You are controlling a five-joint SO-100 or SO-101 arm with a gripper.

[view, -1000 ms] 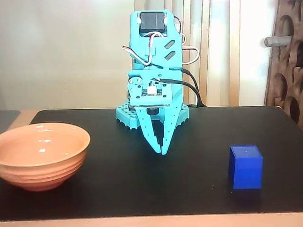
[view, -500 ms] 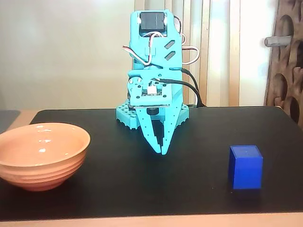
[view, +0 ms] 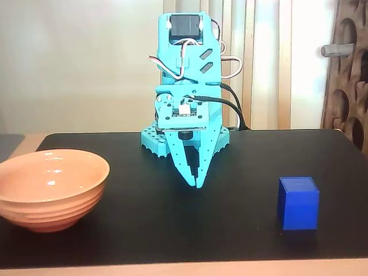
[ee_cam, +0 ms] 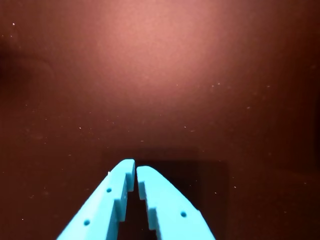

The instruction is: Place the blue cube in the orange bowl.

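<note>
A: Where is the blue cube (view: 298,202)?

B: In the fixed view it sits on the black tabletop (view: 241,167) at the lower right, resting flat, with 1 face toward the camera and its top face showing. Nothing touches it.

A: And the orange bowl (view: 51,187)?

B: Far over at the left of the same view, upright on the tabletop, its left side cut off by the picture's edge. The ridges on its outer wall show, and the inside looks empty. It is well apart from the cube.

A: What about the arm?

B: The turquoise arm (view: 188,75) stands at the back middle of the tabletop, between bowl and cube, folded so that the gripper (view: 195,183) points down at a slant. Its tips are right at the surface; I cannot tell whether they touch it. White, red and black cables (view: 225,66) loop around its upper part.

A: Is the gripper clenched or released?

B: Clenched on nothing. In the wrist view the 2 fingers (ee_cam: 112,200) meet at the gripper (ee_cam: 135,169) tips with only a thin slit between them, and nothing lies in that slit. Below them there is only the dark surface, tinted reddish by that camera.

A: Does the wrist view show the cube or bowl?

B: Neither one.
</note>
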